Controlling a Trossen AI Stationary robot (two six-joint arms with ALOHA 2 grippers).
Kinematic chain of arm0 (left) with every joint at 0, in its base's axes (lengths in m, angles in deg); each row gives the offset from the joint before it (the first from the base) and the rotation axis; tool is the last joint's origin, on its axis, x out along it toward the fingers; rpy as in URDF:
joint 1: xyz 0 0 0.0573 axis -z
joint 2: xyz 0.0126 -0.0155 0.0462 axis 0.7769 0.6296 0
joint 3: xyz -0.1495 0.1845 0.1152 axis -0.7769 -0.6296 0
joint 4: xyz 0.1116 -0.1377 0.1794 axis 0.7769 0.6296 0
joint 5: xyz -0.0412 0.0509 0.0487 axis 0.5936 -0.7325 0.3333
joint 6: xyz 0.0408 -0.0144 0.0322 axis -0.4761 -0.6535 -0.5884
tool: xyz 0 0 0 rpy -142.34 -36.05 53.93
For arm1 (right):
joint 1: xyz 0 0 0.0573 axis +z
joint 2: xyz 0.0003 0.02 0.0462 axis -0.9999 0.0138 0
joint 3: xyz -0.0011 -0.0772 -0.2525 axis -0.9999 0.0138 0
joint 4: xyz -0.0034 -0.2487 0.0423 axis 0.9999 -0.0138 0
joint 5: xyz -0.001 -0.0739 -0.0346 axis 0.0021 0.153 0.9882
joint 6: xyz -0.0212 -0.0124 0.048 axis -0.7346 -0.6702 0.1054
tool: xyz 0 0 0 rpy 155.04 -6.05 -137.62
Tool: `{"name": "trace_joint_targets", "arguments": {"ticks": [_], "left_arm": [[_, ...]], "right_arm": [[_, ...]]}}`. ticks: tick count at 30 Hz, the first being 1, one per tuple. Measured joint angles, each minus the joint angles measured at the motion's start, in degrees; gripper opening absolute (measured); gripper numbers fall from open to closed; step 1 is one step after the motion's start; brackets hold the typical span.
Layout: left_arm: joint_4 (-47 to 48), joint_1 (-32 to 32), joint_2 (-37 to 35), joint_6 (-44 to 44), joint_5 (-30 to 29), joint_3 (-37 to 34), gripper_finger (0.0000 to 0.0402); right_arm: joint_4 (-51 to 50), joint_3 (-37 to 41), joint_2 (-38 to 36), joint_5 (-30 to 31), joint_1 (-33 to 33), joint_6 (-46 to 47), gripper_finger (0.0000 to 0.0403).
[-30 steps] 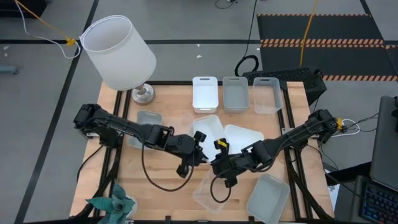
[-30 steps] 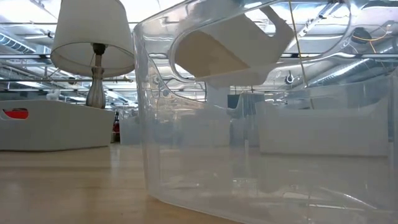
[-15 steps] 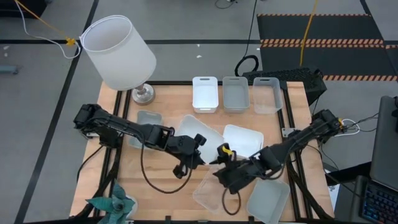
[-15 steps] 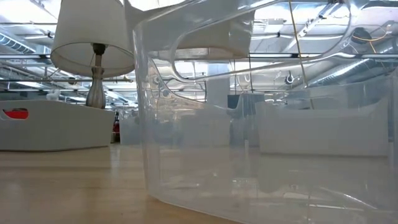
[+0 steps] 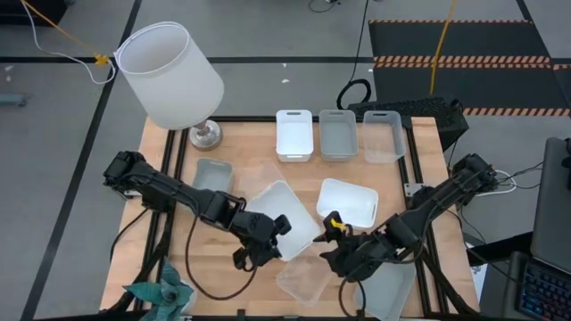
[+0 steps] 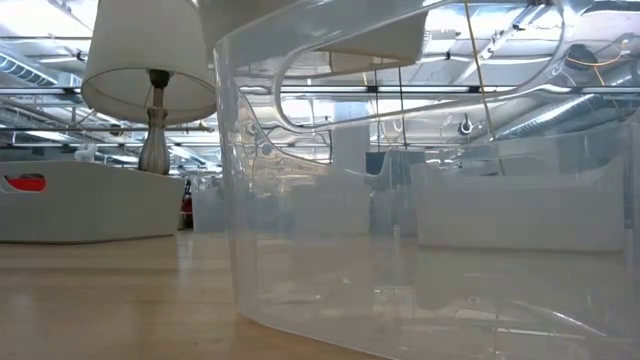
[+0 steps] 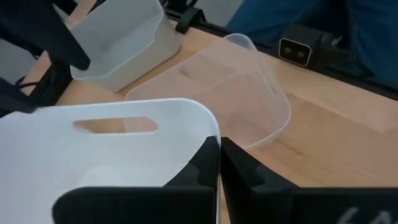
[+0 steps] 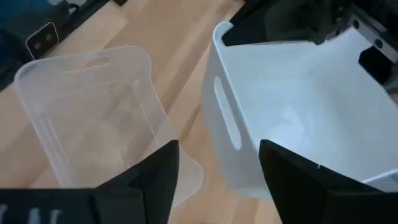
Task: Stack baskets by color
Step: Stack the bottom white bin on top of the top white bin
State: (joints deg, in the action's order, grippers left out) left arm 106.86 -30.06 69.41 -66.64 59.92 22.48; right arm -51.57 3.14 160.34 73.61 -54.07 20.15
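My left gripper (image 5: pixel 275 229) is shut on a white basket (image 5: pixel 284 210) lifted over the table's middle. My right gripper (image 8: pixel 217 171) stands open just right of that basket (image 8: pixel 298 106), touching nothing that I can see. A clear basket (image 5: pixel 308 282) lies on the table near the front edge, below both grippers. A second white basket (image 5: pixel 350 201) rests on the table right of centre. At the far edge a white basket (image 5: pixel 294 134), a grey one (image 5: pixel 339 134) and a clear one (image 5: pixel 382 138) stand in a row. My left gripper pinches the white basket's wall at its rim (image 7: pixel 210 132), close to a corner and beside the end with the handle slot (image 7: pixel 115 125). One finger is inside and one outside. The fingers slant down from the table's left. The basket hangs tilted, clear of the table.
A lamp with a big white shade (image 5: pixel 169 76) stands at the far left corner. A grey basket (image 5: pixel 212 174) sits at the left. Another pale basket (image 5: pixel 385 290) lies at the near right corner. In the low view the clear basket (image 6: pixel 400 220) fills the foreground.
My left gripper has carried the white basket toward the table's near edge and turned it about. My right gripper has drawn away from that basket toward the near right. In the low view the basket has slid leftward and upward.
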Motion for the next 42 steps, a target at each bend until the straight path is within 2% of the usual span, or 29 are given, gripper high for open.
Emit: {"name": "trace_joint_targets", "arguments": {"ticks": [7, 18, 24, 28, 32, 34, 38, 42], "left_arm": [[0.0, -0.1, 0.0, 0.2, -0.2, 0.0, 0.0007], [-0.2, -0.1, 0.0, 0.3, -1.9, 0.0, 0.0008], [-1.9, -0.2, 0.0, 8.9, -8.0, 0.0, 0.0018], [-1.9, 0.3, 0.0, 14.7, -15.1, 0.0, 0.0075], [-2.0, 1.1, -0.1, 16.7, -26.1, 0.0, 0.0161], [-2.4, 1.4, -0.1, 16.5, -29.8, 0.0, 0.0202], [-3.9, 1.8, -0.5, 18.5, -33.9, 0.2, 0.0262], [-2.0, 1.9, -1.1, 23.4, -35.6, 3.3, 0.0288]], "right_arm": [[0.4, 0.8, 0.0, 0.1, -1.9, -3.0, 0.0150], [-2.0, 0.8, 0.1, -0.6, -3.4, -2.7, 0.0012], [-3.7, 0.8, 0.0, 0.2, -3.5, -1.7, 0.0005], [-5.8, 0.8, 0.0, 2.4, -3.6, 1.4, 0.0003], [-6.8, 0.8, 0.0, 3.1, -4.1, 4.2, 0.0002], [-6.4, 0.8, 0.0, 3.2, -4.8, 6.0, 0.0002], [-5.6, 0.8, 0.1, 3.3, -7.0, 10.8, 0.0001], [-6.2, 0.8, 0.1, 3.3, -9.0, 13.9, 0.0001]]}}
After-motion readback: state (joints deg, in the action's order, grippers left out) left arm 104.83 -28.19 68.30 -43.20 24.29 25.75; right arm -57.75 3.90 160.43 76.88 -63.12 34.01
